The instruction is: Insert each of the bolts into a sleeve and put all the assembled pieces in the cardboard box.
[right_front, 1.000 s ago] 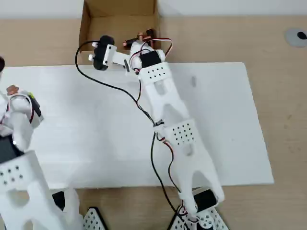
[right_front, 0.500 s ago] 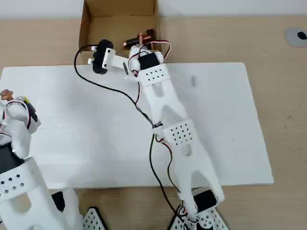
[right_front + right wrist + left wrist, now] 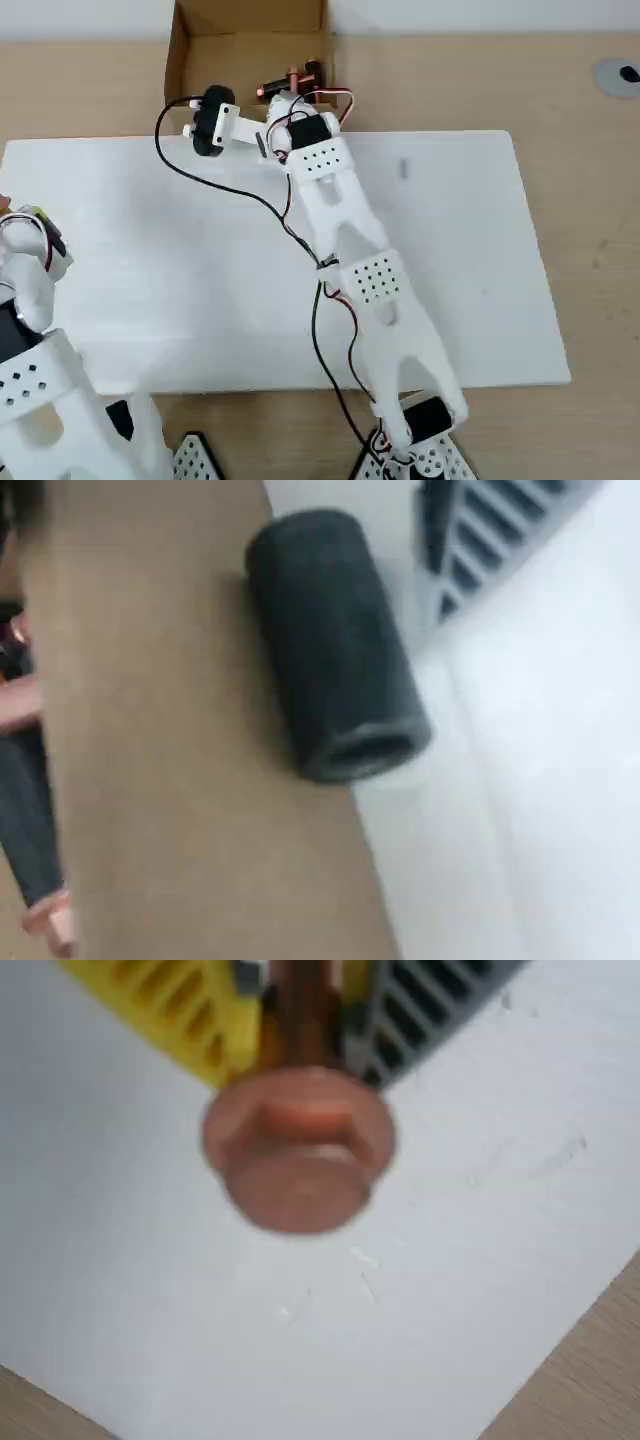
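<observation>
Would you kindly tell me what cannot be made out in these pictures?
- High view: the left gripper is cut off by the edge.
- Left wrist view: the bolt has its shank hidden between the fingers.
- Right wrist view: blur leaves unclear whether the sleeve is held.
- High view: the right arm covers part of the cardboard box contents.

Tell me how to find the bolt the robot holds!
Find the white board on the table, then the arm at its left edge. Its yellow and grey fingers pinch a copper bolt with a wide round head; unlike the finished piece in the cardboard box, it wears no black tube.
</observation>
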Robot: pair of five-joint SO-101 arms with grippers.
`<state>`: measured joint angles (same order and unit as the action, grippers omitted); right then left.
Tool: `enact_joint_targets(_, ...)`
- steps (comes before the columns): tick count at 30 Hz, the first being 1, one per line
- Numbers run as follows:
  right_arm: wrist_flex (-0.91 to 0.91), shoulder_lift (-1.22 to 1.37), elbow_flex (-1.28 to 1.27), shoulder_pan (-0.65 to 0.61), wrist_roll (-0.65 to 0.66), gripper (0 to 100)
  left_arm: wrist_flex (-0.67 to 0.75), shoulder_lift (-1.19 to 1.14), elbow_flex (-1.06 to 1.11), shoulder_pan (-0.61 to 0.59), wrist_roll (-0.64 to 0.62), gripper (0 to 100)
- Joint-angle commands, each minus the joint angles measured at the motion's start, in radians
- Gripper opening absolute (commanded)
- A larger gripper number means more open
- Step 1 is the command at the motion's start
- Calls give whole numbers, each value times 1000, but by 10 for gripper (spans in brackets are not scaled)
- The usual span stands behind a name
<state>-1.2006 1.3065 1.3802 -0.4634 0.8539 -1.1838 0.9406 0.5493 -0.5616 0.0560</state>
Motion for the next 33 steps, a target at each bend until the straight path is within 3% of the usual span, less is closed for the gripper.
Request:
enact_joint_targets(1,-17,7,-4,-30,15,317,23,25,-5,-17,6,13)
enact_joint_targets(5,-35,7,-2,-30,43,309,23,27,-5,-18,6,13)
enact_joint_targets(14,-83,10,-5,-41,155,87,23,27,-5,-18,6,13)
enact_joint_targets(24,-118,1,-13,-47,160,27,23,25,-5,-18,8,13)
enact_joint_targets(33,-267,-59,179,-79,155,12,21,25,-3,-63,8,13)
